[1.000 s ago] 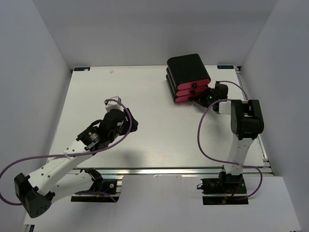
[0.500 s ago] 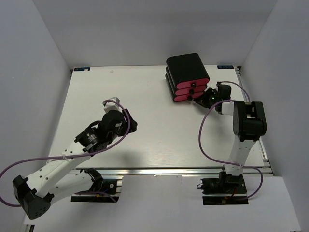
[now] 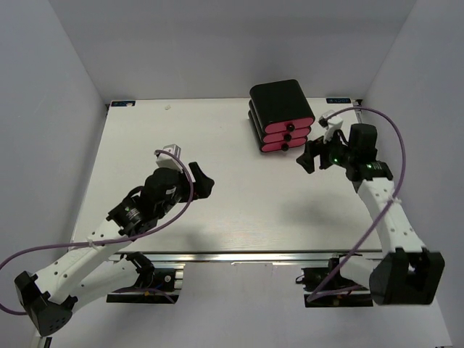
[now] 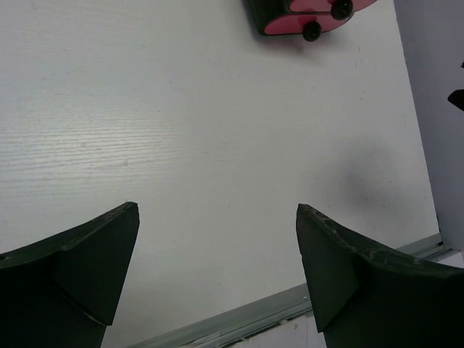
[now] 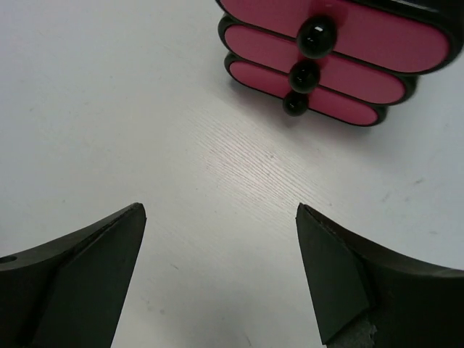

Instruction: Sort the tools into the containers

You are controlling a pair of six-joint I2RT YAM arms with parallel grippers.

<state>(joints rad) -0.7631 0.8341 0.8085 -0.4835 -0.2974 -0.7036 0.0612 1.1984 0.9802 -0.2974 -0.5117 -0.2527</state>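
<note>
The containers (image 3: 282, 114) are a stack of three black drawers with pink fronts and black knobs, all pushed in, at the back right of the table. They also show in the right wrist view (image 5: 326, 45) and at the top edge of the left wrist view (image 4: 312, 14). No tools show in any view. My right gripper (image 3: 309, 155) hovers just in front and to the right of the drawer fronts, open and empty (image 5: 221, 209). My left gripper (image 3: 201, 179) hangs over the table's middle left, open with nothing in it (image 4: 217, 210).
The white table (image 3: 239, 210) is walled on the left, back and right. A metal rail (image 3: 246, 255) runs along its near edge. Purple cables (image 3: 377, 116) loop off both arms.
My right gripper has drawn back from the drawer knobs and opened wide, the arm swinging out to the right. My left gripper has opened a little further and shifted slightly.
</note>
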